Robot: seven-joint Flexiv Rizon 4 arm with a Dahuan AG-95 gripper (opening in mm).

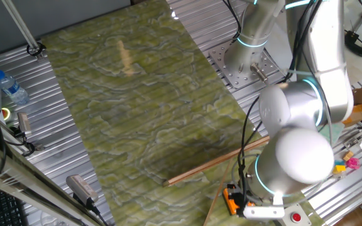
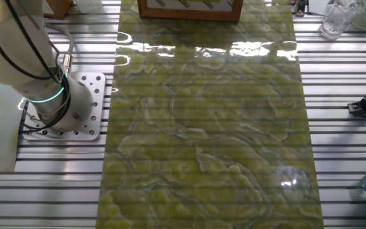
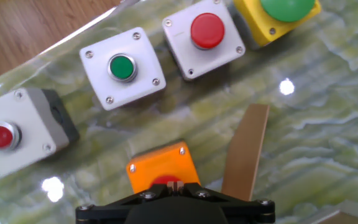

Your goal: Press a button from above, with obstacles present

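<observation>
Buttons fill the hand view. From the left: a white-grey box with a small red cap (image 3: 14,138), a white box with a green cap (image 3: 122,68), a small orange square box with a red push-cap (image 3: 163,173) at the bottom edge, directly under the black gripper (image 3: 174,202), which hides most of the cap. The claw is clenched. Further right sit a white box with a larger red cap (image 3: 204,38), a flat light-brown wooden stick (image 3: 246,149) just beside the orange box, and a yellow box with a green dome (image 3: 279,17). In one fixed view a wooden picture frame stands on the green marbled mat (image 1: 137,100).
</observation>
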